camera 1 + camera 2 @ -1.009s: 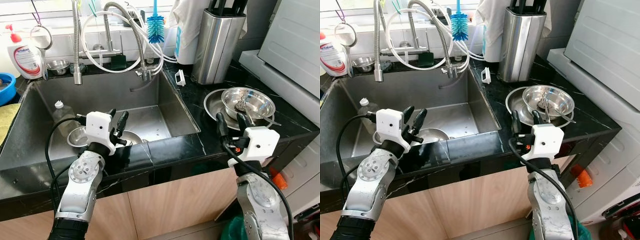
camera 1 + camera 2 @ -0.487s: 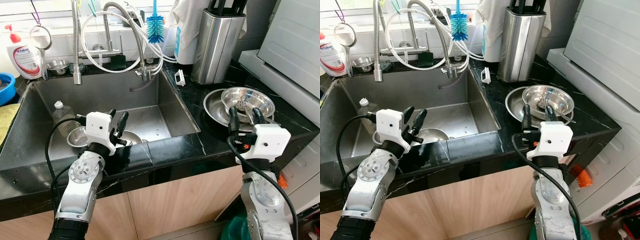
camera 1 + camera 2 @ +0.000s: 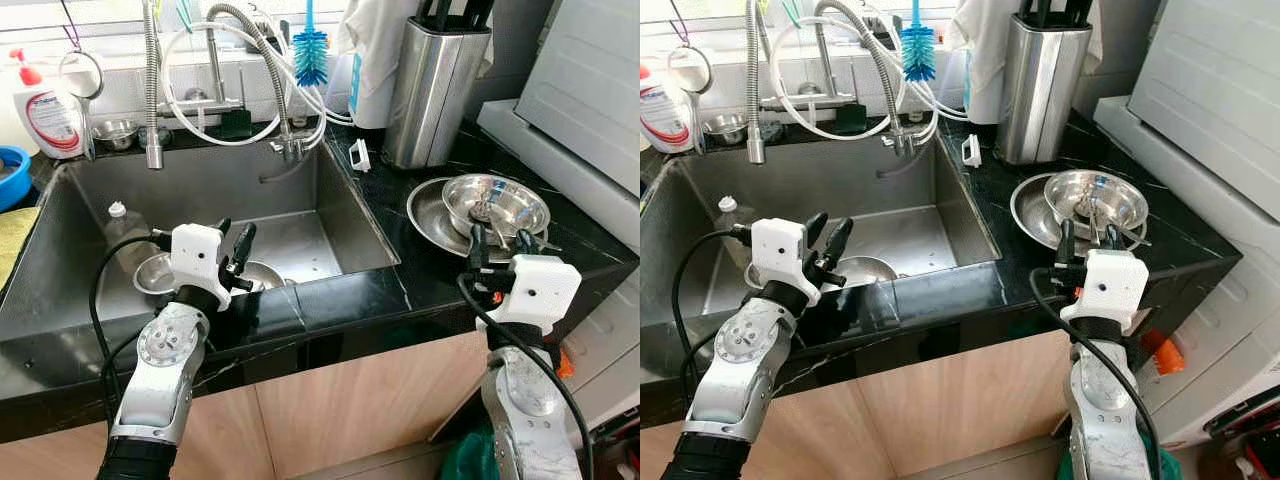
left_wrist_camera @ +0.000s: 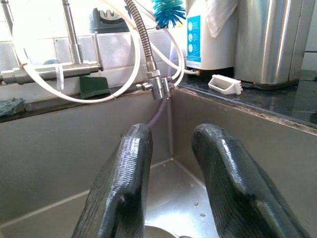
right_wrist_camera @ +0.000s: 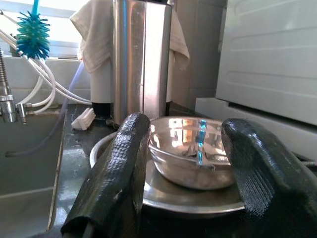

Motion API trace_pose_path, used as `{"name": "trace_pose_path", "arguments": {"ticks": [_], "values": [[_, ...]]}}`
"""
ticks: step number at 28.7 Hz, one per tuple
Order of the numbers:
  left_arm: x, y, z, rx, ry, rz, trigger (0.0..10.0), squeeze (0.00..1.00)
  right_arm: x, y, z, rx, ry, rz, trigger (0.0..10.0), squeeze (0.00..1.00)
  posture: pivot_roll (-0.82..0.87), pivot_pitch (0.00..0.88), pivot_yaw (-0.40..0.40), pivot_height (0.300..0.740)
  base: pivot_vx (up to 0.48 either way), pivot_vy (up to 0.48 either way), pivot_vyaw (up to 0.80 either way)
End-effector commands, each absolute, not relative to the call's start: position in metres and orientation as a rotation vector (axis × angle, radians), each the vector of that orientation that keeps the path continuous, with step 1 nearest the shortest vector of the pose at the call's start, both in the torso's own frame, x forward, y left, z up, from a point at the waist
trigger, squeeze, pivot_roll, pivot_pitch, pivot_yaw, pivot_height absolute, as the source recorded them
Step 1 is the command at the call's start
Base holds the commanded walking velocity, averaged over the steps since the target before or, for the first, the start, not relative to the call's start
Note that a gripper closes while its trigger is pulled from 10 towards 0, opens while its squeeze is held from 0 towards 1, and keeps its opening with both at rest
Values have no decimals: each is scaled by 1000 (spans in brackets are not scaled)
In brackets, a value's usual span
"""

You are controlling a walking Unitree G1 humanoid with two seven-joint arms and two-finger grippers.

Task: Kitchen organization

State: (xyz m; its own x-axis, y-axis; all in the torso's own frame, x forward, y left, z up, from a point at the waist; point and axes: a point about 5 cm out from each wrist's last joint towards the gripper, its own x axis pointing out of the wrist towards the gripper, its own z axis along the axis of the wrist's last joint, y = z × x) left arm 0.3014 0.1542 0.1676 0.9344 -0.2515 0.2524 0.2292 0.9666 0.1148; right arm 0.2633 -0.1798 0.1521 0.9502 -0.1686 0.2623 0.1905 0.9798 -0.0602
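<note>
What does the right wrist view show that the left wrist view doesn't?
Right wrist view: the right claw, open, facing a steel bowl on a steel plate, with a white towel hanging behind.

Left wrist view: the left claw, open, over the sink basin, plus a green sponge on the back ledge.

Both: the blue bottle brush, the white hoses, the tall steel knife block and a small white clip on the black counter.
</note>
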Motion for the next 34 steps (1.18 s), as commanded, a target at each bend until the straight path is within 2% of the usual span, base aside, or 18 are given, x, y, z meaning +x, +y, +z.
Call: {"name": "trace_pose_path", "arguments": {"ticks": [1,20,21,22,23,24,25,34], "values": [[300,155,172,105,-288,-244,10000,0,264,-184,150,-66,-244,-203,10000,0,47,17,-18,740,0,0,0],[300,156,173,110,-288,-246,10000,0,268,-188,145,-39,-211,-223,10000,0,49,16,-15,740,0,0,0],[300,156,173,111,-288,-246,10000,0,268,-188,145,-39,-210,-225,7098,0,49,16,-15,740,0,0,0],[300,156,173,111,-288,-245,10000,0,268,-188,145,-41,-208,-223,3765,0,49,17,-15,740,0,0,0],[300,156,173,112,-287,-245,10000,0,269,-187,146,-42,-220,-204,1216,0,49,17,-15,740,0,0,0],[300,156,173,112,-287,-245,10000,0,269,-187,146,-42,-220,-204,1216,0,49,17,-15,740,0,0,0],[300,156,173,112,-287,-245,10000,0,269,-186,146,-44,-223,-195,0,0,49,17,-15,740,0,0,0],[301,156,173,114,-288,-248,10000,0,271,-186,148,-29,-227,-201,0,0,48,14,-14,740,0,0,0]]}}
